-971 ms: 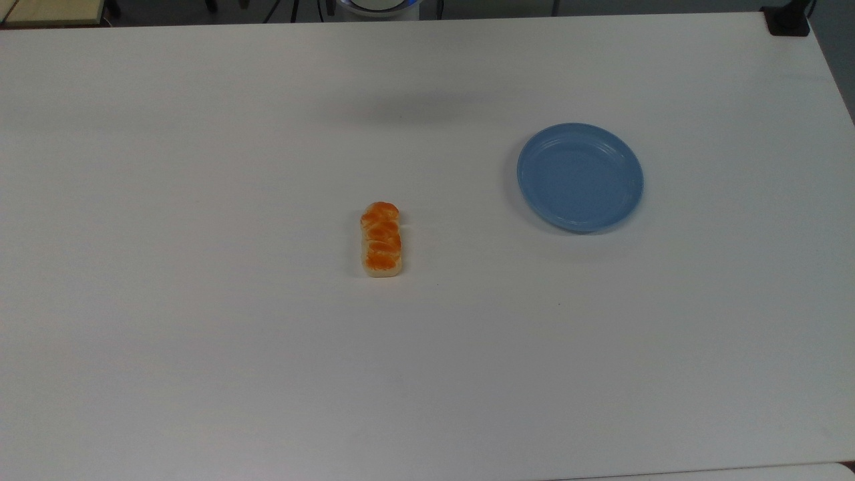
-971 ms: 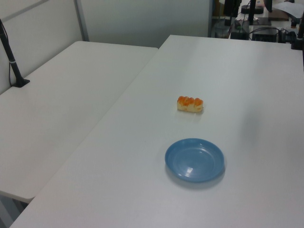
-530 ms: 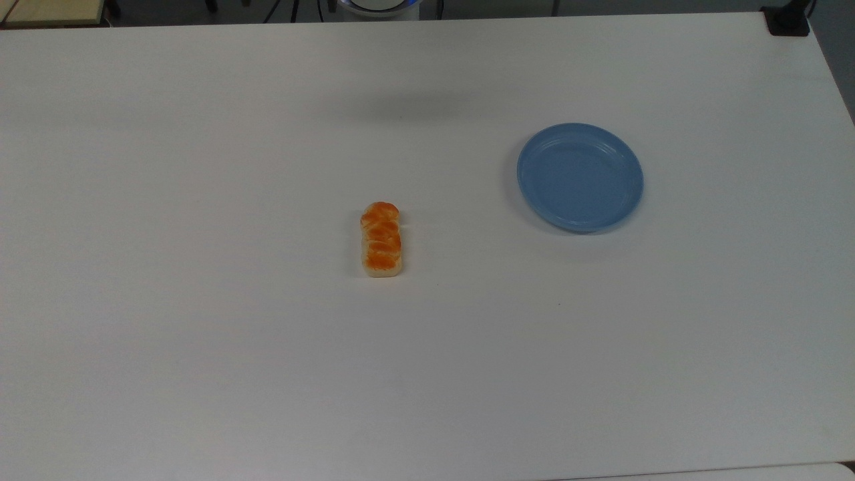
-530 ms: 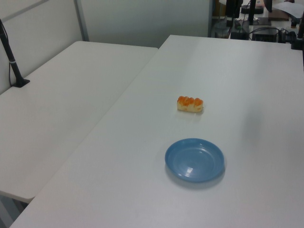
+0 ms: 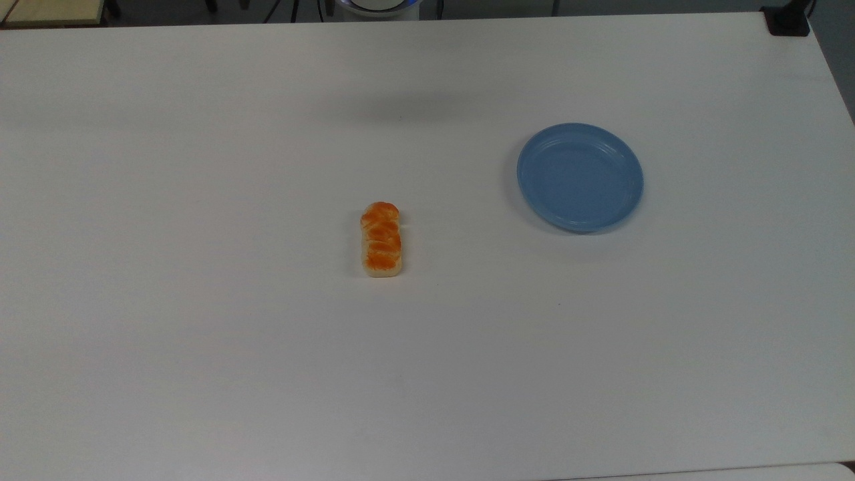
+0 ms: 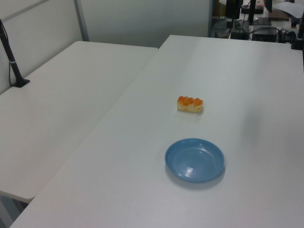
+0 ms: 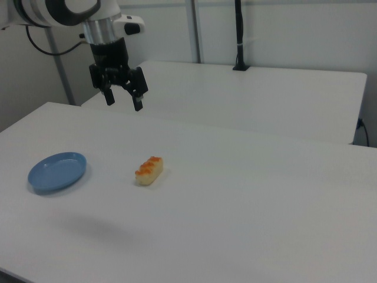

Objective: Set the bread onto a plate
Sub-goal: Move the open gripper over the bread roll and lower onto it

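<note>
The bread (image 5: 381, 240), a small loaf with an orange-brown lumpy top and cream sides, lies on the white table (image 5: 200, 367) near the middle; it also appears as bread (image 6: 190, 104) and bread (image 7: 149, 170). The light-blue plate (image 5: 580, 177) sits bare to the top view's right of it, seen too as plate (image 6: 194, 159) and plate (image 7: 57, 171). My gripper (image 7: 123, 101) hangs open high above the table in the right view, up and to the right view's left of the bread, holding nothing.
A second white table (image 6: 57, 109) adjoins at the left view's left, with a black post (image 6: 12, 61) on it. Another black post (image 7: 238, 35) stands on the far table in the right view. Cables and equipment (image 6: 256, 23) lie beyond the table's far end.
</note>
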`<state>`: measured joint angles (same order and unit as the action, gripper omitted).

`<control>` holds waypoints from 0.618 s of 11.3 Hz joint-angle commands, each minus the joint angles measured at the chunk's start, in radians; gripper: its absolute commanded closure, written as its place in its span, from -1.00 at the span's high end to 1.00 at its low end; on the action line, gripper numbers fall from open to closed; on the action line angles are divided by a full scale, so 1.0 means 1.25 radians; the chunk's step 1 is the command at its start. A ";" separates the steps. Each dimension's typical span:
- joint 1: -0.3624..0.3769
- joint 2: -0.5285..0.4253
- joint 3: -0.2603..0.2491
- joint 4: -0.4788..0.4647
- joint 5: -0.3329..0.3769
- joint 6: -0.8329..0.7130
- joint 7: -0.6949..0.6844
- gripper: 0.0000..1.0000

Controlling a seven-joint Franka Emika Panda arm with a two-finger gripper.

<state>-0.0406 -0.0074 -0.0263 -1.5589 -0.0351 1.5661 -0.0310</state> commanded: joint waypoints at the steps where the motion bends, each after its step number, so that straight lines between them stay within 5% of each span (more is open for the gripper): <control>1: -0.028 0.019 -0.001 -0.034 0.018 0.019 -0.012 1.00; 7: -0.029 0.050 0.005 -0.266 0.010 0.427 -0.028 1.00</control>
<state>-0.0871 0.0631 -0.0255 -1.7753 -0.0351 1.9428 -0.0380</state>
